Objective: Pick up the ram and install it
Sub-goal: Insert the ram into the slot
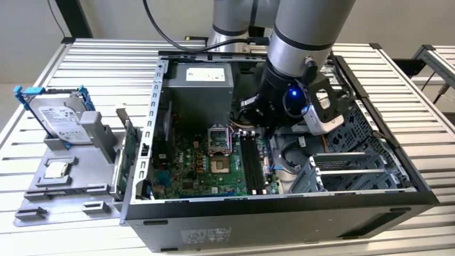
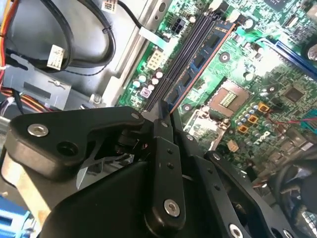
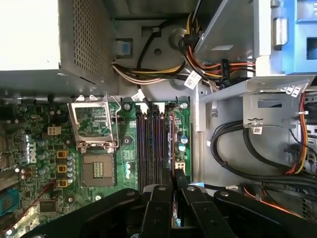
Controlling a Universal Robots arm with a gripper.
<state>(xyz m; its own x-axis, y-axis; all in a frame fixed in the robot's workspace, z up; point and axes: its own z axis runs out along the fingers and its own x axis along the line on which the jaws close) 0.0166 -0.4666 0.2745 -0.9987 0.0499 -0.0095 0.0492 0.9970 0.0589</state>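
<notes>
Here the ram hangs edge-down over the memory slots, pinched narrow in the gripper

In the second wrist view the gripper [image 2: 166,116] has its two black fingers drawn close on the near end of the ram [image 2: 203,62], a thin dark board that runs straight away from the fingertips along the row of memory slots [image 2: 185,52], its long axis parallel to them; whether its lower edge is seated or just above a slot I cannot tell. In the first wrist view the same slots [image 3: 152,144] lie just beyond the fingers, beside the open processor socket [image 3: 98,171]. In the exterior view the arm reaches down inside the computer case [image 1: 284,213]
</notes>
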